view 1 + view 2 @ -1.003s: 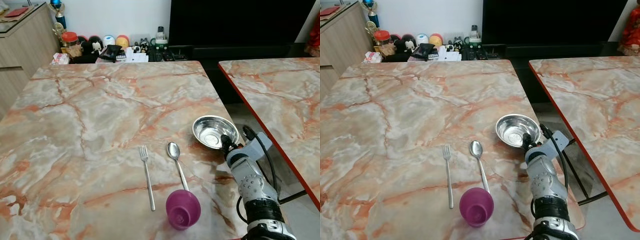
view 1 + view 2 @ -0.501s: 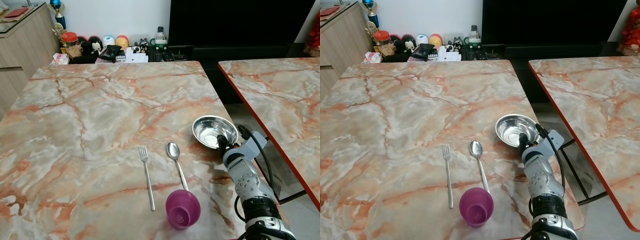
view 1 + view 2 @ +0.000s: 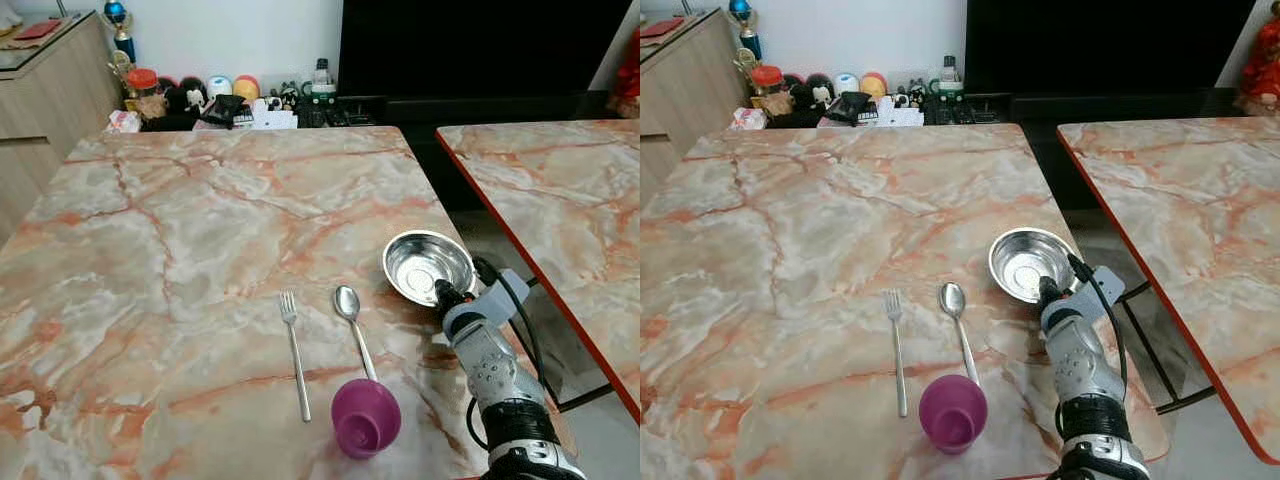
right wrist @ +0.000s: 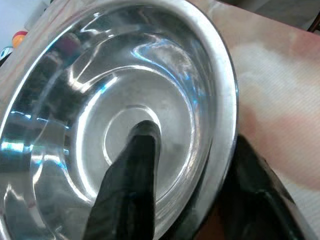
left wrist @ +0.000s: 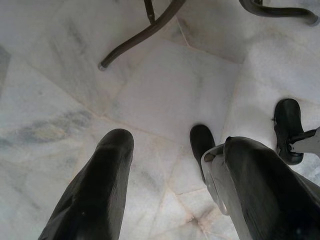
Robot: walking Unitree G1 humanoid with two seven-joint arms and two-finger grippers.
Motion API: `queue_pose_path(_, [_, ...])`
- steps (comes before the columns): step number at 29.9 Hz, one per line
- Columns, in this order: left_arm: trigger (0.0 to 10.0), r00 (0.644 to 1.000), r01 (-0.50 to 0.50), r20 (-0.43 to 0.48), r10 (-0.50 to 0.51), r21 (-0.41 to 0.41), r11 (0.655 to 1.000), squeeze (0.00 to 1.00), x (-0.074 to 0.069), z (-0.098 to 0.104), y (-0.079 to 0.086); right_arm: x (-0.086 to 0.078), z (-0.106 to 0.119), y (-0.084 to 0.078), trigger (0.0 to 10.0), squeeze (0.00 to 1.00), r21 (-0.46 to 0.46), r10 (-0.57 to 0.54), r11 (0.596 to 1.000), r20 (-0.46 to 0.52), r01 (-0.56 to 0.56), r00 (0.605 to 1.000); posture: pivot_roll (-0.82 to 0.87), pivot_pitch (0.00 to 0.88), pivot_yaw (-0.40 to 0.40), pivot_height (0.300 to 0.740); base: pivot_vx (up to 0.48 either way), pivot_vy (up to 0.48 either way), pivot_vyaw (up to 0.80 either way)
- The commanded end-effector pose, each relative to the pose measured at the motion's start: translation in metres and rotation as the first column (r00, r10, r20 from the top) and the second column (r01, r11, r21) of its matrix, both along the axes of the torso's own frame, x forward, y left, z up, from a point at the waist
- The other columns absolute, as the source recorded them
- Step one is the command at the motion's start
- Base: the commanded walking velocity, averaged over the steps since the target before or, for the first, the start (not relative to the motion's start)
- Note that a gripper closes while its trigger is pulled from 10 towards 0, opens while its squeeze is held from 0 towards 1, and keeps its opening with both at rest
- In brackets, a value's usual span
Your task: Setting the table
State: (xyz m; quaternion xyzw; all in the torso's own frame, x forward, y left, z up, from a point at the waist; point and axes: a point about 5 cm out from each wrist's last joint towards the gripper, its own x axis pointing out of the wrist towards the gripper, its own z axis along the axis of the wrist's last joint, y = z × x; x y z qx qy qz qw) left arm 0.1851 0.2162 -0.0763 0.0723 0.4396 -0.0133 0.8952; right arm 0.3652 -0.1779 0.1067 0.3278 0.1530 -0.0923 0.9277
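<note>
Fingers of your right gripper [image 4: 190,185] straddled the near rim of the steel bowl [image 3: 1030,263], one inside and one outside, not yet pinching it. It sat near the marble table's [image 3: 180,230] right edge, beside the spoon [image 3: 353,322], fork [image 3: 293,350] and purple cup [image 3: 366,418], probably bound for that setting. Your left gripper [image 5: 172,190] hung unclenched over the floor.

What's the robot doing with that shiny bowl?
It's setting the table. The right gripper is open around the rim of the metal bowl, one finger inside and one outside, near the table's right edge. A fork, a spoon and a purple cup lie nearby. The left gripper hangs open over the floor.
</note>
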Motion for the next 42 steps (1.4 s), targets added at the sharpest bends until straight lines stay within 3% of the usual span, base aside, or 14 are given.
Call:
queue_pose_path(1, [10.0, 1.0, 0.014, -0.019, -0.014, 0.019, 1.0, 0.0, -0.006, -0.002, 0.003, -0.003, -0.005, -0.002, 0.0, 0.0, -0.007, -0.024, 1.0, -0.019, 0.024, 1.0, -0.02, 0.014, 0.0, 0.74, 0.0, 0.0, 0.0])
queue_pose_path(19, [10.0, 0.998, 0.06, -0.018, -0.059, 0.035, 0.998, 0.0, -0.004, -0.001, 0.002, -0.019, -0.025, -0.003, 0.0, 0.0, -0.011, -0.141, 0.99, -0.071, 0.14, 0.988, -0.03, 0.0, 0.01, 0.74, 0.0, 0.0, 0.0])
queue_pose_path(27, [10.0, 1.0, -0.026, 0.005, 0.025, 0.065, 0.998, 0.0, -0.003, 0.002, 0.014, -0.016, 0.001, -0.03, 0.0, 0.0, 0.069, -0.322, 0.946, 0.111, 0.316, 0.94, -0.01, 0.028, 0.012, 0.74, 0.0, 0.0, 0.0])
queue_pose_path(28, [10.0, 0.999, -0.05, 0.01, 0.05, 0.066, 0.997, 0.0, -0.003, 0.002, 0.017, -0.016, 0.006, -0.032, 3.8, 0.0, 0.071, -0.331, 0.943, 0.148, 0.324, 0.932, -0.01, 0.039, 0.013, 0.74, 0.0, 0.0, 0.0])
queue_pose_path(29, [10.0, 0.998, -0.058, 0.01, 0.057, 0.066, 0.996, 0.0, -0.003, 0.002, 0.018, -0.016, 0.008, -0.032, 3.8, 0.0, 0.077, -0.339, 0.941, 0.163, 0.33, 0.927, -0.01, 0.047, 0.014, 0.74, 0.0, 0.0, 0.0])
queue_pose_path(30, [10.0, 0.998, -0.067, 0.011, 0.066, 0.065, 0.996, 0.0, -0.004, 0.003, 0.02, -0.016, 0.01, -0.033, 7.1, 0.0, 0.082, -0.345, 0.939, 0.176, 0.335, 0.922, -0.01, 0.053, 0.015, 0.74, 0.0, 0.0, 0.0])
queue_pose_path(31, [10.0, 0.997, -0.072, 0.012, 0.071, 0.064, 0.995, 0.0, -0.004, 0.003, 0.02, -0.016, 0.012, -0.033, 7.1, 0.0, 0.087, -0.349, 0.937, 0.184, 0.339, 0.919, -0.01, 0.053, 0.015, 0.74, 0.0, 0.0, 0.0])
queue_pose_path(32, [10.0, 0.997, -0.078, 0.013, 0.078, 0.063, 0.995, 0.0, -0.004, 0.003, 0.022, -0.016, 0.014, -0.034, 10.0, 0.0, 0.091, -0.351, 0.936, 0.202, 0.339, 0.914, 0.0, 0.065, 0.016, 0.74, 0.0, 0.0, 0.0])
queue_pose_path(39, [10.0, 0.993, -0.116, 0.007, 0.115, 0.089, 0.989, 0.0, -0.011, 0.004, 0.035, -0.013, 0.045, -0.03, 10.0, 0.0, 0.147, -0.319, 0.948, 0.408, 0.283, 0.856, 0.01, 0.098, 0.012, 0.74, 0.0, -0.041, 0.0])
queue_pose_path(42, [10.0, 0.993, -0.113, -0.006, 0.114, 0.092, 0.989, 0.0, -0.015, 0.002, 0.036, -0.014, 0.051, -0.027, 10.0, 0.0, 0.142, -0.304, 0.953, 0.448, 0.268, 0.841, 0.01, 0.104, 0.012, 0.74, 0.0, -0.4, 0.0])
